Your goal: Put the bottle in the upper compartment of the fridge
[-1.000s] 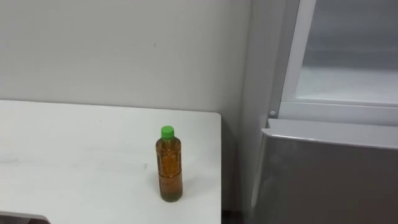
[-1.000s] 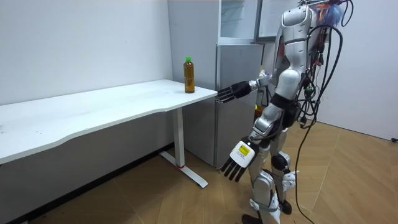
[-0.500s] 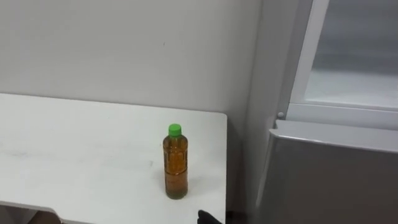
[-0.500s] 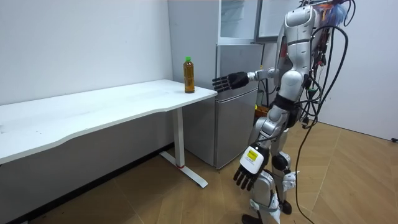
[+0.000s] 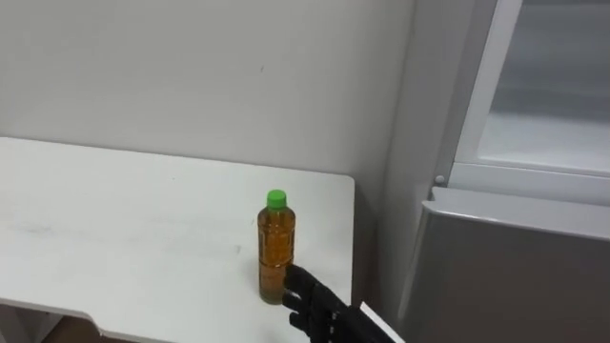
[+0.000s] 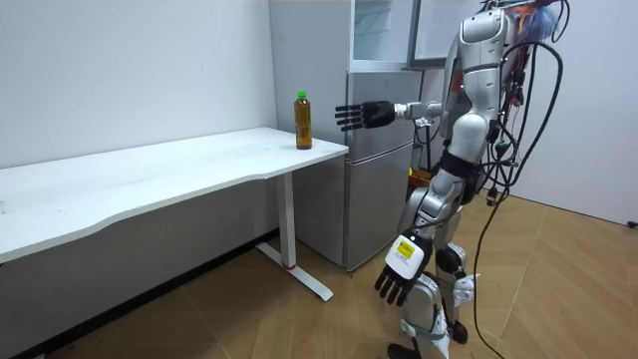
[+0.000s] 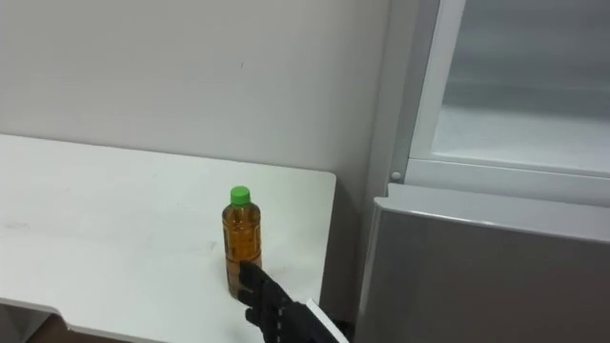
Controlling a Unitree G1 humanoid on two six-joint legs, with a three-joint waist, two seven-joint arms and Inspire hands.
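An amber bottle point(image 5: 275, 246) with a green cap stands upright near the right end of the white table point(image 5: 114, 229); the room view shows this bottle point(image 6: 303, 120) too. My right hand point(image 5: 315, 305) comes in from the lower right, open with fingers spread, just in front and to the right of the bottle, apart from it. From the room view, the right hand point(image 6: 361, 115) is held out at bottle height. My left hand point(image 6: 397, 279) hangs open by my thigh. The upper fridge compartment point(image 5: 548, 95) shows pale at the right, above the grey lower door point(image 5: 515, 267).
A narrow gap separates the table's right edge from the fridge side point(image 5: 410, 191). A plain wall point(image 5: 191, 76) runs behind the table. I stand on the wooden floor point(image 6: 558, 289) in front of the fridge point(image 6: 379, 160).
My right arm has risen and stretched toward the bottle, bringing the hand into the eye view. My left hand has stayed by my thigh. The head camera has shifted a little.
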